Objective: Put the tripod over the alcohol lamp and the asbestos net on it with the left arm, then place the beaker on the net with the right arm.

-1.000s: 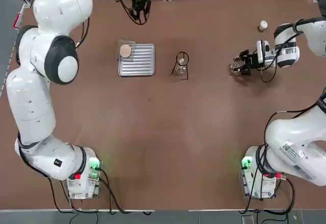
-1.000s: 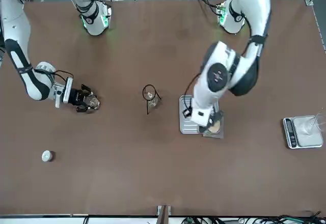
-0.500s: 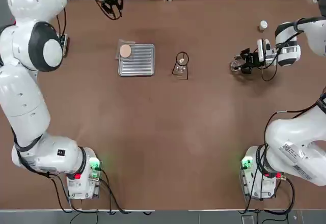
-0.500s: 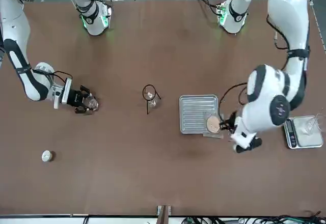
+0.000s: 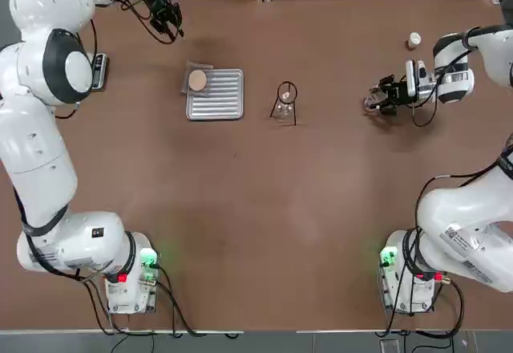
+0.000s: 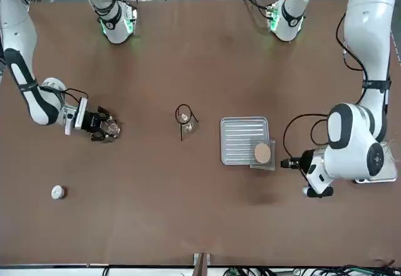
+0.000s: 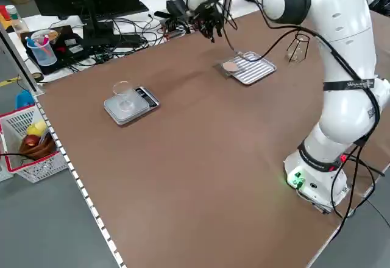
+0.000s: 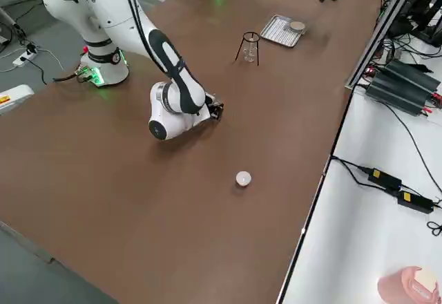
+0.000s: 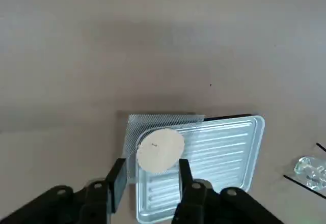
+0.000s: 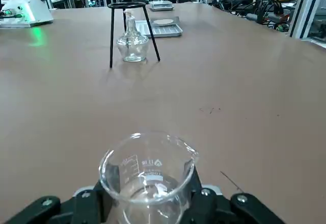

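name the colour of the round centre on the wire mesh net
Pale pinkish tan; the disc shows best in the front view.

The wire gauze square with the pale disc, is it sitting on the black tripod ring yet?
No, the grey mesh square lies partly on the ribbed silver tray, apart from the tripod.

White arms, black joint bands
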You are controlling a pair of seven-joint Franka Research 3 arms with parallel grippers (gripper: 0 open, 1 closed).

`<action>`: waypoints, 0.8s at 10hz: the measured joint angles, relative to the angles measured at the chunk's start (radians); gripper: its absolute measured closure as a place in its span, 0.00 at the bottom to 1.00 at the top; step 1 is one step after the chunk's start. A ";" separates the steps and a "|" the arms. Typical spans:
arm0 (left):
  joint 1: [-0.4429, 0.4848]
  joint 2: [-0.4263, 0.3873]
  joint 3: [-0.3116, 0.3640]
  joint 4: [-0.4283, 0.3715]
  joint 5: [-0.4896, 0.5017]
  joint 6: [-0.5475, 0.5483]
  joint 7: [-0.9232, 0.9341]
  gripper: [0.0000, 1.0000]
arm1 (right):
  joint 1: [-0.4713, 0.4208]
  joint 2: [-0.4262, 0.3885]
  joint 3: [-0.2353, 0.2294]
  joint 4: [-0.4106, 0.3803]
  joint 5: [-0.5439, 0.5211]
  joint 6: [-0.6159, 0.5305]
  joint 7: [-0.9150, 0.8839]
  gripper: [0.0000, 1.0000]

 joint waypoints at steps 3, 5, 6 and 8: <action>0.056 0.060 -0.001 -0.017 -0.089 0.000 0.175 0.51 | 0.004 0.000 -0.002 0.002 0.000 0.000 0.000 0.41; 0.094 0.105 -0.001 -0.020 -0.144 0.001 0.292 0.51 | 0.006 0.000 -0.002 0.005 0.000 0.001 0.002 0.41; 0.115 0.127 0.000 -0.021 -0.193 0.001 0.362 0.51 | 0.006 0.000 -0.002 0.006 0.001 0.001 0.003 0.41; 0.124 0.160 -0.002 -0.021 -0.254 0.002 0.423 0.52 | 0.006 0.000 -0.003 0.007 0.001 0.001 0.006 0.41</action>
